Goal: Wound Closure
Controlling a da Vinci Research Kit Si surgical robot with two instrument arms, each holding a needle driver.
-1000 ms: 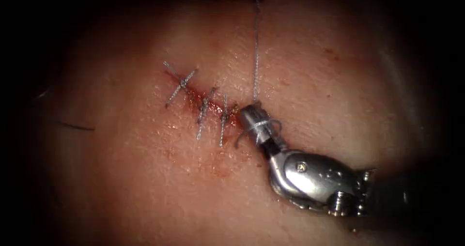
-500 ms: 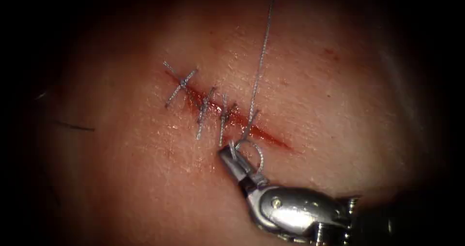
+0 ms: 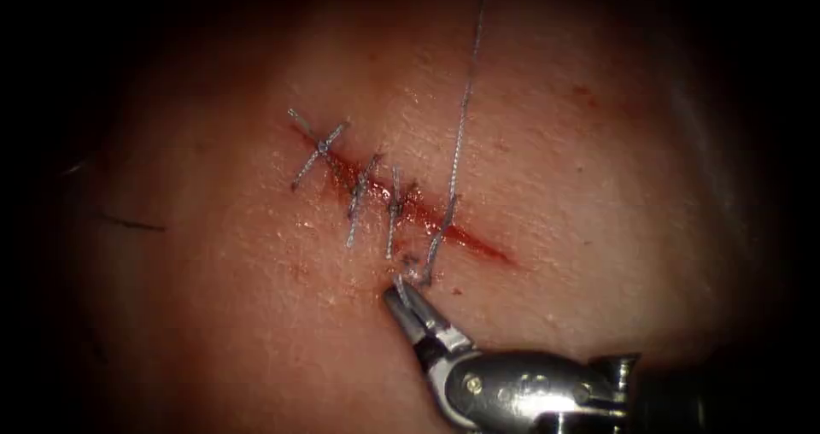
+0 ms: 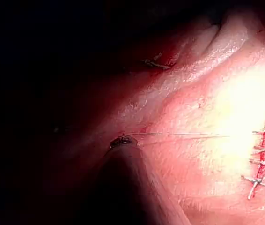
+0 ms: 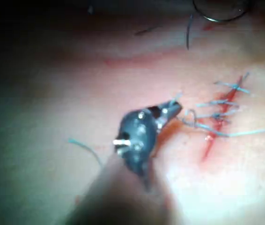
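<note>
**Right tool pinches the thread's short end beside the cut**

The right arm's tool point(image 3: 408, 302) comes in from the endoscope view's lower right, its jaws pressed together on the short end of the thread point(image 3: 459, 143) just left of the cut point(image 3: 444, 229). From that pinch the thread makes a small kink, crosses the cut and runs up over the tissue point(image 3: 598, 186) on the right side, going out of the endoscope view at the top. Since 0.5 s ago the loop beside the jaws has drawn down smaller and the tool has eased slightly lower.

3 finished stitches point(image 3: 359, 190) lie across the upper part of the cut, with cut ends sticking out on both sides. Red fluid point(image 3: 478, 246) lines the open lower part.

In the left wrist view the left arm's tool point(image 4: 123, 140) shows as a dark tip with the thread stretched taut from it towards the stitches; I cannot tell how its jaws stand.

In the right wrist view the curved needle point(image 5: 221, 14) lies free on the tissue, well apart from the cut, with neither tool holding it.
</note>
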